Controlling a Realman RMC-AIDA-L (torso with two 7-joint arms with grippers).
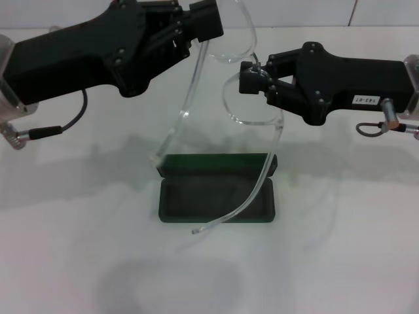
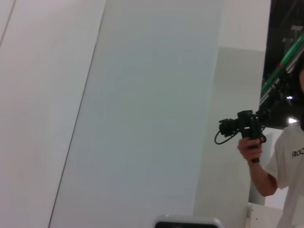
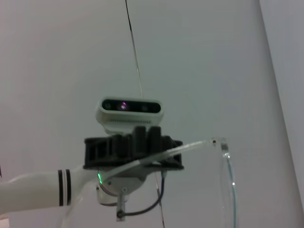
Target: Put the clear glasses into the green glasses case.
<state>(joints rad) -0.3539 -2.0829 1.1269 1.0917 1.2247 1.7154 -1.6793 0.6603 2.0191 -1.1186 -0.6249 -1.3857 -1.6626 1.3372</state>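
Head view shows you the glasses (image 1: 252, 91) held in the air between both arms, above the open case (image 1: 217, 191) that lies on the white table (image 1: 78, 261). The left gripper (image 1: 211, 29) is closed on the lens part near one hinge. The right gripper (image 1: 249, 77) pinches the other side of the frame. Both clear arms of the glasses hang down. One tip ends near the far left corner of the case, and the other crosses over the tray and ends just past its near edge.

I think the main risk is these long arms. If you lower the glasses now, the tips can touch the rim or the table first, then the frame can twist in the grippers or push the light case away. The plastic is smooth, so a slip is also possible if the two grippers pull in different directions. The arms probably need folding before the glasses fit inside.

About writing: a small white label sits on the right arm, but it appears upside down and I cannot read it surely. In the left wrist view a person's (image 2: 285, 166) white shirt shows the letters "RO", the rest is cut off. No lettering is visible on the case.
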